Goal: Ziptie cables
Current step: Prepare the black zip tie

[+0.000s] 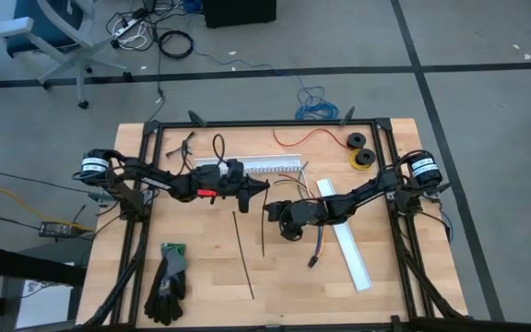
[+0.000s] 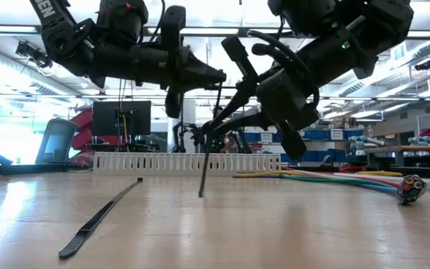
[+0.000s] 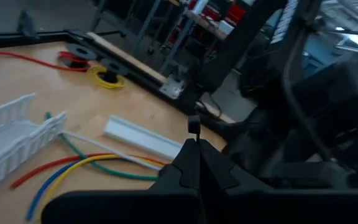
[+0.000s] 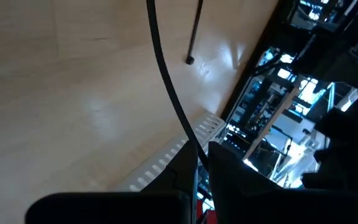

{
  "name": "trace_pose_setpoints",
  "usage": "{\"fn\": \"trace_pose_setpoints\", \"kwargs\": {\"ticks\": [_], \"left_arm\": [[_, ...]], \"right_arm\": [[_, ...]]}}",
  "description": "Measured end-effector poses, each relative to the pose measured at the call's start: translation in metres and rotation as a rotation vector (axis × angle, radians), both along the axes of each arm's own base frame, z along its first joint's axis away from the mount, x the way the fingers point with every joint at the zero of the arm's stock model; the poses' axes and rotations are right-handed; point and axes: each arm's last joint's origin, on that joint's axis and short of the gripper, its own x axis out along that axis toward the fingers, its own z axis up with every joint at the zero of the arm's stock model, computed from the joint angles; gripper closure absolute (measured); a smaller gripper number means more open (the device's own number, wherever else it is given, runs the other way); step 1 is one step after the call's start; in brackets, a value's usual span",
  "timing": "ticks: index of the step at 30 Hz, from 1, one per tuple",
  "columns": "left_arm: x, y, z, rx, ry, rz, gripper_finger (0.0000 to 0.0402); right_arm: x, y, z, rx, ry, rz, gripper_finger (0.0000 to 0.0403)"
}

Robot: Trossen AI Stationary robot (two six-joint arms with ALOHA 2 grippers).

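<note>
Since the near left part of the pale wooden table (image 1: pixel 201 267) holds only a loose black plastic ziptie (image 2: pixel 103 215) lying flat and a pair of black-and-green work gloves (image 1: pixel 169 277), that is the open room for moving. A swing in that direction would meet little, though a low sweep could knock the spare tie away.

At mid-table the right gripper (image 2: pixel 211 133) has its fingers closed on a second thin black ziptie (image 2: pixel 204 175), which stands nearly upright with its lower tip on the wood. The left gripper (image 2: pixel 216 76) hovers just above and beside it, fingers together. A short dark stub shows at their tips, but I cannot tell whether it is the tie's upper end.

The main risk, as I judge it, is the crowding. The two heads hang very near each other, so a small misjudged move could bump them or bend the tie. The pinch is narrow, and a sideways pull could slip the strap out.

The bundle of thin yellow, green, blue and red cables (image 2: pixel 334 179) lies flat to the right, ending at a small dark connector (image 2: pixel 410 188), apart from the tie and not yet looped. Threading beneath it may drag the wires and spread them. A flat white plastic strip (image 1: pixel 350 249) just beside them narrows that side.

Farther off, the long white slotted channel (image 2: pixel 163 162) walls the back. Beyond it stand wire spools (image 1: pixel 363 159) and the black frame rail (image 1: pixel 275 123).
</note>
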Motion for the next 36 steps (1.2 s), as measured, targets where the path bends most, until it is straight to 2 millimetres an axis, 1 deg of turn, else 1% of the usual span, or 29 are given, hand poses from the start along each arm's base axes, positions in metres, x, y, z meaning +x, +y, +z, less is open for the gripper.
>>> {"fn": "trace_pose_setpoints", "kwargs": {"ticks": [5, 10, 14, 18, 22, 29, 33, 36], "left_arm": [[0.005, 0.002, 0.008, -0.001, -0.027, -0.004, 0.0402], [0.008, 0.004, 0.013, -0.045, -0.043, -0.023, 0.0402], [0.007, 0.007, 0.012, -0.065, -0.042, -0.013, 0.0402], [0.007, 0.013, 0.012, -0.114, -0.046, -0.012, 0.0402], [0.005, 0.021, 0.014, -0.186, -0.063, -0.050, 0.0402], [0.005, 0.025, 0.015, -0.209, -0.073, -0.065, 0.0402], [0.004, 0.026, 0.013, -0.207, -0.052, -0.064, 0.0402], [0.003, 0.030, 0.011, -0.211, -0.036, -0.069, 0.0402]], "right_arm": [[-0.001, 0.001, -0.003, -0.002, 0.037, 0.026, 0.0378], [-0.002, -0.002, -0.002, -0.124, 0.050, -0.041, 0.0378], [-0.001, -0.002, 0.000, -0.164, 0.043, -0.040, 0.0381], [0.001, -0.003, 0.007, -0.222, -0.012, -0.091, 0.0391], [0.002, -0.005, 0.013, -0.250, -0.070, -0.151, 0.0401], [0.003, -0.007, 0.015, -0.237, -0.093, -0.183, 0.0402], [0.004, -0.006, 0.019, -0.112, -0.190, -0.232, 0.0397], [0.003, -0.001, 0.018, -0.060, -0.206, -0.225, 0.0384]]}}
